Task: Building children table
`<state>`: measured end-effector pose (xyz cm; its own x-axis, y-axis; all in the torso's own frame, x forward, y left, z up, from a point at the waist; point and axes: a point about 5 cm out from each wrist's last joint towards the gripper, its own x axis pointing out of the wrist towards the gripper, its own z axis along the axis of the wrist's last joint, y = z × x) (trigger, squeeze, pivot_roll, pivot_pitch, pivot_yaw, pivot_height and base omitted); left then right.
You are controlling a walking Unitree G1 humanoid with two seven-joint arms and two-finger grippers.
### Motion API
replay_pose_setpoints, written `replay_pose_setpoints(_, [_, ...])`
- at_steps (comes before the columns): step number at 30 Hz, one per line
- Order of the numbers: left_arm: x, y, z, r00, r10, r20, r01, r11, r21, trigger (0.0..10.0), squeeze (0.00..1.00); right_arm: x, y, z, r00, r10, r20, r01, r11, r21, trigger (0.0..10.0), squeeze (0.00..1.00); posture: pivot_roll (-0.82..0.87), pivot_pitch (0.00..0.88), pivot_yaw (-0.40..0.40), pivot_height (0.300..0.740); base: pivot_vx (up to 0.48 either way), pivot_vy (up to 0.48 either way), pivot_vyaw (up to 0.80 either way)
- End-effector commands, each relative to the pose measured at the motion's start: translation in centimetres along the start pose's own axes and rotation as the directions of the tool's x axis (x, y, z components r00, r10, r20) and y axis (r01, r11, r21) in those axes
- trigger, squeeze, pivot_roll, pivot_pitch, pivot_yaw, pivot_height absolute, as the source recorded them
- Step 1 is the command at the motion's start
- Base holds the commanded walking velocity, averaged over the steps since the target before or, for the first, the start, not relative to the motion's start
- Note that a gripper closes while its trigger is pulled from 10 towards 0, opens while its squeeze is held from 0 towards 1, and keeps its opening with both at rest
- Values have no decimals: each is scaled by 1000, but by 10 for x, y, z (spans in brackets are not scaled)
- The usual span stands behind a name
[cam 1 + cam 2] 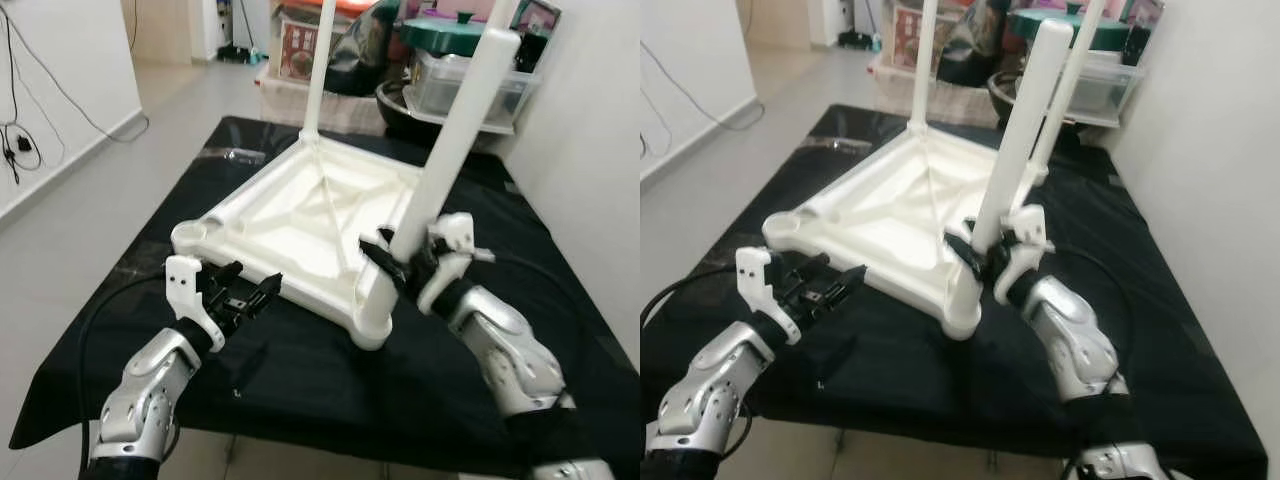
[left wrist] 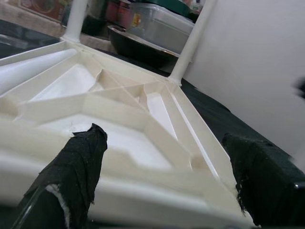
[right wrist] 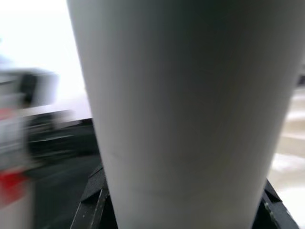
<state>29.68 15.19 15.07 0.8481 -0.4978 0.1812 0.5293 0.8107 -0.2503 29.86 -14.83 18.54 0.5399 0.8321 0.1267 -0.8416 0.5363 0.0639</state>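
A white plastic tabletop (image 1: 300, 215) lies upside down on the black-covered table (image 1: 300, 375). One white leg (image 1: 320, 70) stands in its far left corner, and another leg (image 1: 1068, 85) stands in the far right corner. My right gripper (image 1: 400, 262) is shut on a third white leg (image 1: 455, 130), which stands slightly tilted in the near right corner socket (image 1: 372, 325); the same leg (image 3: 186, 105) is seen close up in the right wrist view. The near left corner socket (image 1: 195, 232) holds no leg. My left gripper (image 1: 256, 280) is open just in front of the tabletop's near edge, its fingers (image 2: 81, 157) spread apart.
Beyond the table's far end are clear storage bins (image 1: 465, 85), a green lid (image 1: 455, 30) and a black bowl (image 1: 400, 110). A white wall (image 1: 600, 150) runs close along the right. Open floor (image 1: 90, 200) lies to the left, with cables (image 1: 20, 145) on the wall.
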Motion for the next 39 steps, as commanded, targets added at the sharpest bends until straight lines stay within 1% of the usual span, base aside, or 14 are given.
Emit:
replay_pose_setpoints(1, [0,-3,-2,1000,-14,-11,14,1000,-7,10000,0,2,22,-6,977,212,28,-214,968,130,0,0,90,0,-132,740,0,0,0])
replay_pose_setpoints(12, [0,-2,-2,1000,-19,-17,19,1000,-8,10000,0,-7,37,-10,939,342,8,-341,932,122,0,0,86,0,-125,740,0,0,0])
replay_pose_setpoints(13, [0,-2,-2,1000,-20,-18,20,1000,-8,10000,0,-5,35,-14,953,301,-18,-297,947,119,10000,0,86,0,-125,740,0,0,0])
replay_pose_setpoints(20, [0,-2,-3,1000,-20,-19,20,1000,-7,10000,0,-4,30,-26,972,212,-101,-196,969,148,10000,0,84,0,-123,740,0,0,0])
replay_pose_setpoints(21, [0,-2,-3,1000,-20,-20,20,1000,-7,10000,0,-3,26,-30,984,146,-105,-129,980,152,10000,1000,84,0,-122,740,0,0,0])
replay_pose_setpoints(25, [0,-2,-3,1000,-22,-21,22,1000,-7,10000,0,-1,22,-31,993,68,-95,-54,988,143,10000,1000,81,0,-120,740,0,0,0])
replay_pose_setpoints(26, [-1,-2,-3,1000,-22,-22,22,1000,-6,10000,0,1,19,-30,996,14,-86,-4,994,108,10000,0,81,0,-121,740,0,0,0])
replay_pose_setpoints(28, [-1,-2,-3,1000,-21,-22,21,1000,-5,10000,0,7,-5,-26,952,-295,-75,295,955,-18,10000,0,79,0,-122,740,0,0,0])
replay_pose_setpoints(31, [-1,-2,-3,1000,-20,-22,20,1000,-4,10000,0,7,-20,-25,868,-493,-68,488,870,-72,10000,0,78,0,-124,740,0,0,0])
replay_pose_setpoints(32, [-2,-1,-3,1000,-19,-21,18,1000,-4,10000,0,3,-33,-24,745,-664,-58,663,747,-35,10000,0,77,0,-123,740,0,0,0])
replay_pose_setpoints(33, [-2,-1,-3,1000,-19,-21,18,1000,-4,10000,0,3,-33,-24,745,-664,-58,663,747,-35,10000,0,77,0,-123,740,0,0,0])
replay_pose_setpoints(35, [-1,-2,-3,1000,-16,-20,16,1000,-3,10000,0,-8,-42,-29,547,-834,-70,836,549,1,10000,0,83,0,-124,740,0,0,0])
replay_pose_setpoints(38, [-1,-2,-3,1000,-16,-20,16,1000,-3,10000,0,-8,-42,-29,547,-834,-70,836,549,1,10000,0,83,0,-124,740,0,0,0])
replay_pose_setpoints(39, [-1,-2,-3,1000,-16,-19,16,1000,-3,10000,0,-8,-40,-32,500,-863,-72,865,501,-4,10000,0,83,0,-125,740,0,0,0])
